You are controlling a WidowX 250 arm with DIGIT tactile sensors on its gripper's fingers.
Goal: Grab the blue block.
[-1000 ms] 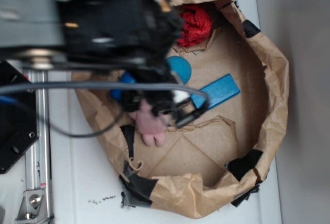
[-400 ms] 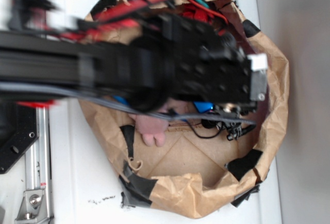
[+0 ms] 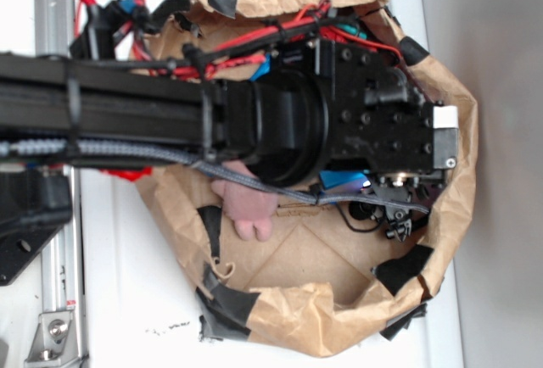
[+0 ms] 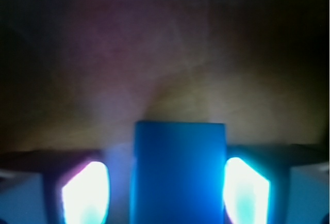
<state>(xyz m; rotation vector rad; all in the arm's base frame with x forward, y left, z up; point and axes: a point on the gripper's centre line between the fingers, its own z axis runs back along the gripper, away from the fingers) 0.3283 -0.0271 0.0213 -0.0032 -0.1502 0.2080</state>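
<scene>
Straddling the blue block (image 4: 179,172), the gripper (image 4: 165,193) has a finger on each side with its jaws apart (no squeeze yet), so closing and lifting remain. The smooth, flat-faced block lies on the cardboard floor of a crumpled paper bag (image 3: 454,173), beside a soft pink plush (image 3: 246,207).

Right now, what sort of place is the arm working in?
Likely a lab test rig: a white tabletop, a crumpled paper-and-black-tape bin holding toys such as a pink plush, and the blue block between the fingers.
</scene>
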